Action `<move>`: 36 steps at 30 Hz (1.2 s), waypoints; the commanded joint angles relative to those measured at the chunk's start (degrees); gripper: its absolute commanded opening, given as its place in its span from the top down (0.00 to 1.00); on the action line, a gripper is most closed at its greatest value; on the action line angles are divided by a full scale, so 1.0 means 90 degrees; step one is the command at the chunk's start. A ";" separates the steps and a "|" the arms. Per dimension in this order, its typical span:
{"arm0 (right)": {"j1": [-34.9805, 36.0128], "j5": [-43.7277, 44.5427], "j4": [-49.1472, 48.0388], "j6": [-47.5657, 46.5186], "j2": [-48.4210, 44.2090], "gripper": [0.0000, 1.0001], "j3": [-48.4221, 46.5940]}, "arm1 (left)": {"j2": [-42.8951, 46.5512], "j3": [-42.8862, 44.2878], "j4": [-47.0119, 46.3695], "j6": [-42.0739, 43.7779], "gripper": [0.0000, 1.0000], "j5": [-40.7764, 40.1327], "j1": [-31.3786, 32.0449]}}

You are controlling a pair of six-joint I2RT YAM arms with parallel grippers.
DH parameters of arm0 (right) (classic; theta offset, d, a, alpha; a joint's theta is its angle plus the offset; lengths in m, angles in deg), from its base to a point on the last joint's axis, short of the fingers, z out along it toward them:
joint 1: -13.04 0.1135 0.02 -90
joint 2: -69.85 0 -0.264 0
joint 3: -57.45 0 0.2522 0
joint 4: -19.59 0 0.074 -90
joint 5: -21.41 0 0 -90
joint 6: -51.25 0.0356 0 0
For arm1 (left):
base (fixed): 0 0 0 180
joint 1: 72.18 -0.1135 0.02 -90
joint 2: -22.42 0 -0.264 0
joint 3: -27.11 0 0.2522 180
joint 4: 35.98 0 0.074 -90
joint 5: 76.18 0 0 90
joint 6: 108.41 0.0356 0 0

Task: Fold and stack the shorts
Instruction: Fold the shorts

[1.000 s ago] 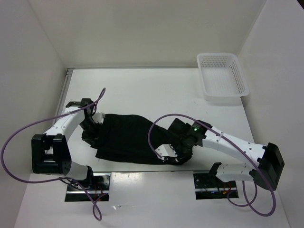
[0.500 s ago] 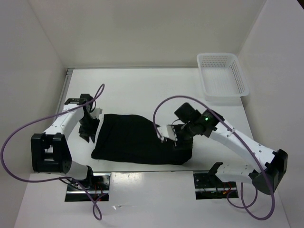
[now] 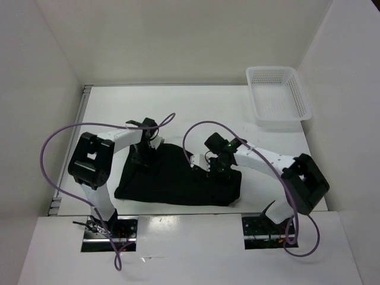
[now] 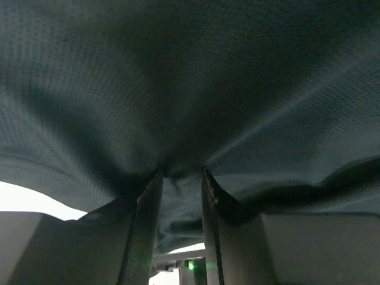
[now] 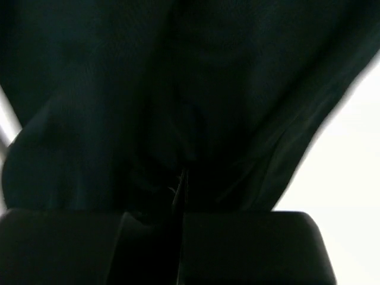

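Desk: Where do the shorts (image 3: 178,181) lie from the two tools?

Photographer: The black shorts lie spread on the white table (image 3: 196,110), their long axis running from one arm across to the other. The left gripper (image 3: 144,155) sits at their far left corner. The right gripper (image 3: 217,169) sits on the far edge toward the right end. From each tool, most of the fabric lies toward the arm bases and toward the other tool. A white basket (image 3: 252,95) stands well beyond the right gripper.

Desk: Which arm is nearer, and what do the grippers hold?

Photographer: Each arm is nearest its own end. In the left wrist view the fingers (image 4: 145,237) are nearly together, with none of the shorts pinched between them yet. In the right wrist view the jaws are pressed tight and dark fabric bunches at the seam, but that gripper appears empty over the shorts. The fold probably depends on both tools carrying the far edge across the short axis, toward the bases.
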 commanded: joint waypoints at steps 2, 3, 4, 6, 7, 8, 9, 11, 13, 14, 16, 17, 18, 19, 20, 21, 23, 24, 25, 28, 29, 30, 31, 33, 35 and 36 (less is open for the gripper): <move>0.0062 0.0930 -0.0479 -0.0282 0.0858 1.00 0.0075 | -0.0745 0.0107 -0.0478 0.0021 0.61 -0.0087 -0.0078; -0.0045 0.0999 -0.0674 -0.0282 0.1014 1.00 -0.0022 | -0.0978 0.0166 -0.0634 0.0021 0.61 -0.0155 -0.0155; -0.0152 0.1000 -0.0782 -0.0059 0.1373 1.00 -0.0303 | -0.1096 0.0253 -0.0635 0.0021 0.61 -0.0155 -0.0272; -0.0552 0.1214 -0.1094 0.0205 0.1824 1.00 -0.0694 | -0.1398 0.0653 -0.0781 0.0021 0.61 -0.0214 -0.0419; -0.0689 0.1312 -0.1241 0.0361 0.2281 1.00 -0.1151 | -0.1497 0.0800 -0.0782 0.0021 0.61 -0.0272 -0.0574; -0.0951 0.1409 -0.1407 0.0634 0.2488 1.00 -0.1388 | -0.1594 0.0946 -0.0859 0.0021 0.61 -0.0331 -0.0643; -0.1070 0.1594 -0.1582 0.0752 0.2674 1.00 -0.1622 | -0.1808 0.1131 -0.0927 0.0021 0.61 -0.0389 -0.0712; -0.1323 0.1664 -0.1945 0.0996 0.3221 1.00 -0.2432 | -0.2053 0.1756 -0.0986 0.0021 0.61 -0.0565 -0.0926; -0.1393 0.1664 -0.1945 0.1065 0.3785 1.00 -0.3327 | -0.2444 0.2495 -0.1074 0.0021 0.61 -0.0741 -0.1141; -0.1451 0.1722 -0.1945 0.1143 0.3963 1.00 -0.3633 | -0.2590 0.2752 -0.1229 0.0021 0.61 -0.0838 -0.1200; -0.1510 0.1723 -0.1878 0.1348 0.4286 1.00 -0.4567 | -0.3020 0.3327 -0.1309 0.0021 0.61 -0.1150 -0.1288; -0.1510 0.1723 -0.1877 0.1504 0.4510 1.00 -0.4863 | -0.3166 0.4017 -0.1309 0.0021 0.61 -0.1219 -0.1347; -0.1597 0.1578 -0.1790 0.1834 0.4512 1.00 -0.5118 | -0.3361 0.4362 -0.1309 0.0021 0.61 -0.1220 -0.1347; -0.1656 0.1509 -0.1789 0.2012 0.4570 0.96 -0.5497 | -0.3363 0.4655 -0.1241 0.0021 0.61 -0.1220 -0.1347; -0.1657 0.1421 -0.1789 0.2178 0.4464 0.90 -0.5598 | -0.3421 0.4881 -0.1241 0.0021 0.61 -0.1162 -0.1347; -0.1725 0.1304 -0.1789 0.2518 0.4366 0.84 -0.5657 | -0.3364 0.5144 -0.1241 0.0021 0.60 -0.1161 -0.1347; -0.1794 0.1040 -0.1934 0.2890 0.4103 0.72 -0.5657 | -0.3130 0.5215 -0.1241 0.0021 0.54 -0.0996 -0.1289; -0.1881 0.0942 -0.2013 0.3327 0.3783 0.66 -0.5532 | -0.3003 0.5215 -0.1241 0.0021 0.54 -0.0928 -0.1221; -0.2046 0.0642 -0.2091 0.3573 0.3605 0.59 -0.5444 | -0.2857 0.5002 -0.1183 0.0021 0.51 -0.0869 -0.1220; -0.2427 -0.0012 -0.2219 0.4393 0.2961 0.53 -0.5112 | -0.2086 0.4407 -0.1182 0.0021 0.44 -0.0771 -0.1152; -0.2525 -0.0190 -0.2142 0.4532 0.2843 0.53 -0.5033 | -0.1678 0.3921 -0.1182 0.0021 0.43 -0.0771 -0.1152; -0.2594 -0.0346 -0.2054 0.4630 0.2726 0.52 -0.4868 | -0.1500 0.3675 -0.1182 0.0021 0.43 -0.0771 -0.1152; -0.2652 -0.0580 -0.1966 0.4689 0.2522 0.52 -0.4770 | -0.1237 0.3440 -0.1182 0.0021 0.43 -0.0771 -0.1287; -0.2721 -0.0767 -0.1674 0.4689 0.2335 0.52 -0.4391 | -0.1078 0.2914 -0.1182 0.0021 0.43 -0.0829 -0.1483; -0.2721 -0.1020 -0.1604 0.4621 0.2023 0.52 -0.4067 | -0.1000 0.2755 -0.1240 0.0021 0.43 -0.0829 -0.1873; -0.2721 -0.1118 -0.1546 0.4621 0.1935 0.52 -0.3747 | -0.1000 0.2754 -0.1241 0.0021 0.43 -0.0665 -0.2029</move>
